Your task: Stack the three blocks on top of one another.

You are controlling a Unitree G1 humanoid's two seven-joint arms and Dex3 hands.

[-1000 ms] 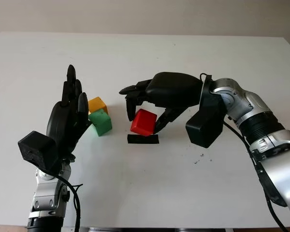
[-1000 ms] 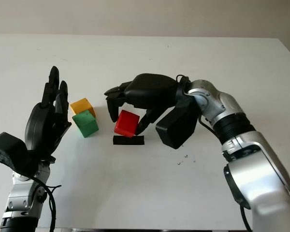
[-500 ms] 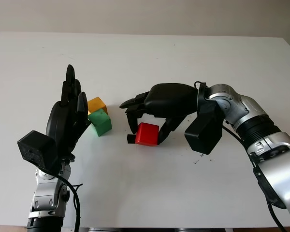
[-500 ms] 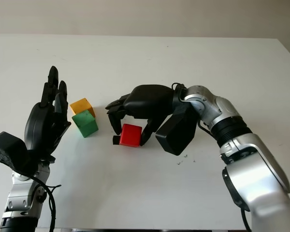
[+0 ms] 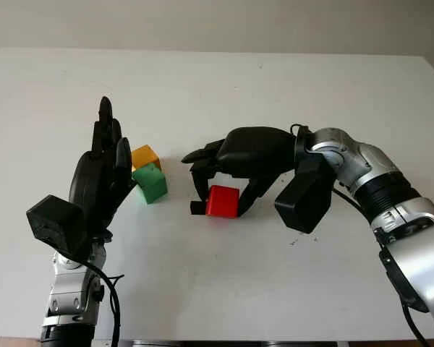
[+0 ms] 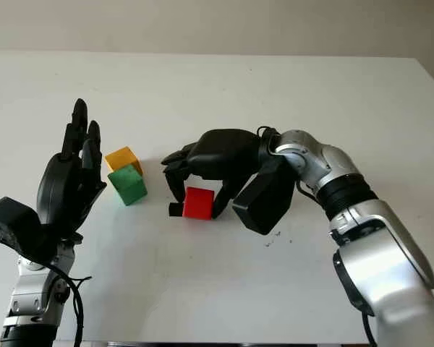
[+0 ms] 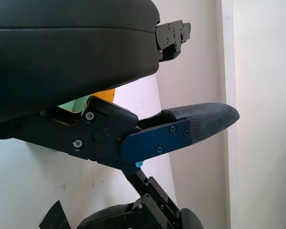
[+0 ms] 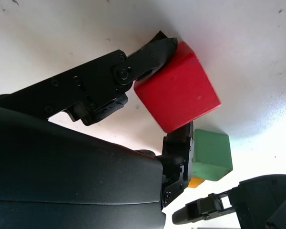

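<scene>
A: What is the right hand doing?

B: Its fingers are curled round the red block, gripping it from either side. The block sits low, at or touching the white worktop, near the middle of it. A black patch pokes out at the block's left edge, which may be a mark for the stack's spot, though that is a guess.

A: Why keep the grip if the block is already down?

B: Likely because the hand is placing it as the base, or is about to lift it; the pictures cannot settle which. Contact with the worktop cannot be confirmed either.

A: And the other two blocks?

B: The green block stands to the left of the red one, apart from it, and the yellow block sits just behind the green, touching or almost touching it. Neither is stacked.

A: The left hand?

B: The left hand is open and holds nothing. It is held about level, fingers pointing forward, just left of the green and yellow blocks, probably kept clear so the right hand has room.

A: How far along, then?

B: Early; no block stands on another yet.
</scene>
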